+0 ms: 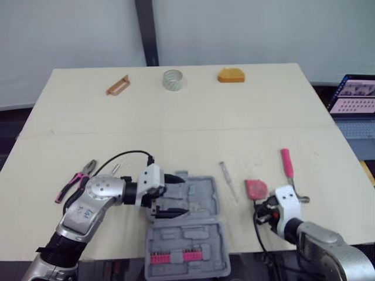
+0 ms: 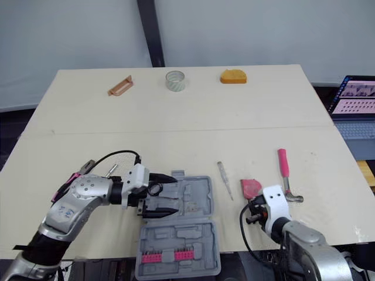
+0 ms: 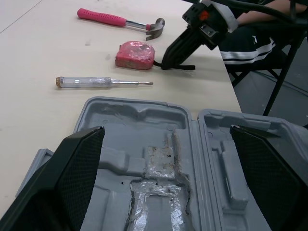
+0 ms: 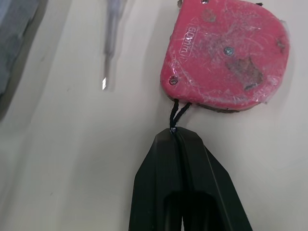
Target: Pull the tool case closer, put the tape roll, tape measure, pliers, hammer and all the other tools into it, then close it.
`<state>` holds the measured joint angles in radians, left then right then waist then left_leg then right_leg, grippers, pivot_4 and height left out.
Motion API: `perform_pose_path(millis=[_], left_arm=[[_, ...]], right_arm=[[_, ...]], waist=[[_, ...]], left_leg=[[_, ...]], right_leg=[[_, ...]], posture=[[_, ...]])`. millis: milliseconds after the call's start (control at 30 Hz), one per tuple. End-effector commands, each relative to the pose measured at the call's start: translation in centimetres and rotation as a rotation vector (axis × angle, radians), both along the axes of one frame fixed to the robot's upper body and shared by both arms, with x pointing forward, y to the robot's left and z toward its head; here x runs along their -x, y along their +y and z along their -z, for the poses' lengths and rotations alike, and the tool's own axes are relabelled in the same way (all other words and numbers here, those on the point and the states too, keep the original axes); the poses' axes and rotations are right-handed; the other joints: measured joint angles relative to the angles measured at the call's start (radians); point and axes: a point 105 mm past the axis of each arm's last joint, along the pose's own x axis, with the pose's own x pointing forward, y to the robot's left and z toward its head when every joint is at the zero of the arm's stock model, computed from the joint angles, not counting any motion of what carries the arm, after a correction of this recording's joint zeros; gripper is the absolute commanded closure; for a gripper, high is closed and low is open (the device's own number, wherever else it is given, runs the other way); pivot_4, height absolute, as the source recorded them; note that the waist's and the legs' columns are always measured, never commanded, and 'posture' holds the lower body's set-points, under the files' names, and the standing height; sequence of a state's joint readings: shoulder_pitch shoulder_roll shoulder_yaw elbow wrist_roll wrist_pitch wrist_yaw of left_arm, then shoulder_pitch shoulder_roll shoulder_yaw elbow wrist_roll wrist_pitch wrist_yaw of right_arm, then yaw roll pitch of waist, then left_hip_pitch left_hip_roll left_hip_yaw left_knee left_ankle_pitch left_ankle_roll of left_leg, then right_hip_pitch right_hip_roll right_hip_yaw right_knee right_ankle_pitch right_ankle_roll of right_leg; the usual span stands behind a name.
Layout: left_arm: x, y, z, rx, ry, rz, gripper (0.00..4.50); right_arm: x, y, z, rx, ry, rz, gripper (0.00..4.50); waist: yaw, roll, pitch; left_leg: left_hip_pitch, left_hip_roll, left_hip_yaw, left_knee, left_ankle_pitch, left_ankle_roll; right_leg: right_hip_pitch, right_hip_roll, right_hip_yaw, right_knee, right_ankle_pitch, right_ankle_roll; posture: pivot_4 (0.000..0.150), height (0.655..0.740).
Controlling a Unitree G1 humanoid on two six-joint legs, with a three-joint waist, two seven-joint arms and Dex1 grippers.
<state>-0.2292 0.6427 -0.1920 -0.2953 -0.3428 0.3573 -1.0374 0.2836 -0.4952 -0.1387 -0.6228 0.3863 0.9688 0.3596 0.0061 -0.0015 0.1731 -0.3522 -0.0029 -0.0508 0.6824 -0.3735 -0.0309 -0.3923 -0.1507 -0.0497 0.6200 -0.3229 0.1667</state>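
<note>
Nearest, the open tool case (image 1: 205, 240) lies at the front edge of the tabletop (image 1: 176, 129), and my left hand (image 1: 183, 195) hangs over its far half, fingers spread wide. To the right, my right hand (image 4: 175, 139) is pressed together on the black cord (image 4: 178, 111) of the red tape measure (image 4: 226, 53). A screwdriver (image 1: 228, 181) lies between case and tape measure, the hammer (image 1: 289, 172) just right of the tape measure, and the pliers (image 1: 76, 178) left of my left arm. The tape roll (image 1: 173, 79) sits at the far edge.

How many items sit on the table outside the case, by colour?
Pink or red: 3 (pliers, tape measure, hammer)
Orange: 2 (block, bracket)
Clear: 2 (tape roll, screwdriver)
Silver: 1 (small metal piece)
Total: 8
</note>
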Motion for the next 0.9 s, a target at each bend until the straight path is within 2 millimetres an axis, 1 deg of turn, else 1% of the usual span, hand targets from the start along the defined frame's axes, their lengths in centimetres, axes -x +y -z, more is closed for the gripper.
perform_pose_path(millis=[33,133,267,400,567,700,767,800,833,900], left_arm=[[0.6,0.2,0.2,-0.018,-0.011,0.03,0.0],[1.3,0.4,0.9,-0.048,0.0,0.061,0.0],[1.7,0.7,1.3,-0.069,0.007,0.083,0.0],[1.9,0.8,1.4,-0.074,0.01,0.087,0.0],[1.8,0.8,1.6,-0.07,0.01,0.085,0.0],[1.7,0.7,1.7,-0.066,0.006,0.086,0.0],[1.6,0.6,1.7,-0.061,0.001,0.086,0.0],[1.6,0.6,1.6,-0.06,-0.002,0.087,0.0],[1.6,0.6,1.6,-0.058,-0.005,0.088,0.0],[1.4,0.6,1.5,-0.054,-0.029,0.086,0.0]], right_arm=[[1.8,0.0,0.1,-0.017,0.041,-0.023,4.48],[3.3,0.2,0.4,-0.021,0.078,-0.041,4.48],[4.4,0.5,0.5,-0.03,0.102,-0.062,4.48],[5.8,1.4,0.7,-0.052,0.136,-0.079,4.48],[5.9,1.6,0.7,-0.056,0.137,-0.076,4.48],[5.4,1.3,0.5,-0.055,0.129,-0.071,4.48],[5.1,1.0,0.1,-0.053,0.12,-0.074,3.94],[5.3,1.0,-0.1,-0.062,0.125,-0.094,3.7],[5.5,0.9,-0.3,-0.066,0.131,-0.112,3.27],[5.8,0.6,-0.8,-0.062,0.143,-0.158,2.19]], waist=[[0.0,0.0,0.0],[0.0,0.0,0.0],[0.004,0.0,0.0],[0.011,0.0,0.0],[0.014,0.0,0.0],[0.015,0.0,0.0],[0.015,0.0,0.0],[0.015,0.0,0.0],[0.015,0.0,0.0],[0.018,0.0,0.0]], left_leg=[[0.0,0.0,0.0,0.0,0.0,0.0],[0.0,0.0,0.0,0.0,0.0,0.0],[0.0,0.0,0.0,0.0,0.0,0.0],[0.0,0.0,0.0,0.0,0.0,0.001],[0.0,0.0,0.001,0.0,-0.001,0.001],[0.0,0.0,0.001,0.0,-0.001,0.001],[0.0,0.0,0.001,0.0,-0.001,0.001],[0.0,0.0,0.001,0.0,-0.001,0.001],[0.0,0.0,0.001,0.0,-0.001,0.001],[0.0,0.0,0.001,0.0,-0.001,0.001]], right_leg=[[0.0,0.0,0.0,0.0,0.0,0.0],[0.0,0.0,0.0,0.0,0.0,0.0],[0.001,0.0,0.0,-0.001,0.0,0.0],[0.001,0.0,0.0,-0.001,0.0,0.0],[0.001,0.0,0.0,-0.001,0.0,0.0],[0.001,0.0,0.001,-0.001,0.0,0.0],[0.001,0.0,0.001,-0.001,0.0,0.0],[0.001,0.0,0.001,-0.001,0.0,0.0],[0.001,0.0,0.001,-0.001,0.0,0.0],[0.001,0.0,0.001,-0.001,0.0,0.0]], posture=[[0.15,0.74],[0.15,0.74],[0.15,0.74],[0.15,0.74],[0.15,0.74],[0.15,0.74],[0.15,0.74],[0.15,0.74],[0.15,0.74],[0.15,0.74]])
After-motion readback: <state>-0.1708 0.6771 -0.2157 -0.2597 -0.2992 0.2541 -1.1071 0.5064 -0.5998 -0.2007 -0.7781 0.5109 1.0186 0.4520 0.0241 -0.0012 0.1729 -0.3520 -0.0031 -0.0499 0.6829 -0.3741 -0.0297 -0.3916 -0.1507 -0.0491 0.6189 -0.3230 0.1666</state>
